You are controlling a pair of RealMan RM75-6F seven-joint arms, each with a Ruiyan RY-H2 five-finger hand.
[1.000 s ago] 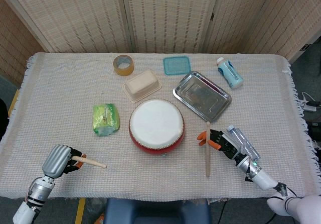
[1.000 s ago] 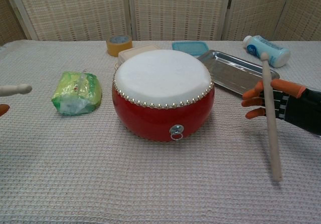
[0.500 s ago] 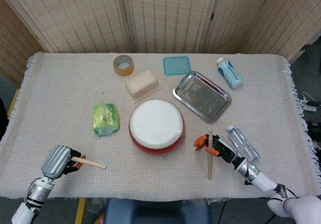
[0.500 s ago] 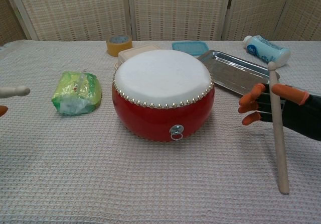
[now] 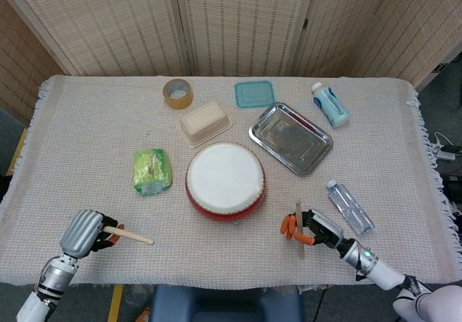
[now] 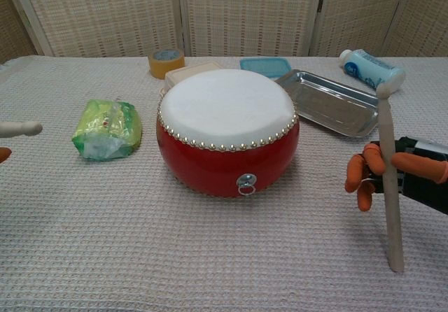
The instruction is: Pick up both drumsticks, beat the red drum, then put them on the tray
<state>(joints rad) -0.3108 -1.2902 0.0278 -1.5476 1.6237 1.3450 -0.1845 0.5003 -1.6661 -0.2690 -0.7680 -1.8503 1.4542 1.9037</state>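
The right hand (image 5: 307, 227) has drawn back toward the near edge of the table over the last second, carrying its drumstick (image 6: 389, 179) away from the steel tray (image 5: 317, 153) and down to the near right of the red drum (image 5: 225, 178). Its orange-tipped fingers (image 6: 365, 174) wrap the stick, which slants forward with its tip well above the cloth. The left hand (image 5: 85, 232), near the near-left corner, has barely shifted; it grips the other drumstick (image 5: 130, 235), which juts toward the drum but remains well apart from it. Both sticks look picked up, so I judge the beating to be the next step, and the right stick's forward-slanting pose suggests it needs reorienting before it can strike the white drumhead.

On the cloth: one drum at the centre, one tray beyond it to the right, two drumsticks, one tape roll (image 5: 177, 93), one beige box (image 5: 205, 122), one blue lid (image 5: 254, 94), one green packet (image 5: 152, 170), and two bottles: a white one (image 5: 330, 105) near the far-right corner and a clear one (image 5: 349, 206) beside the right hand.
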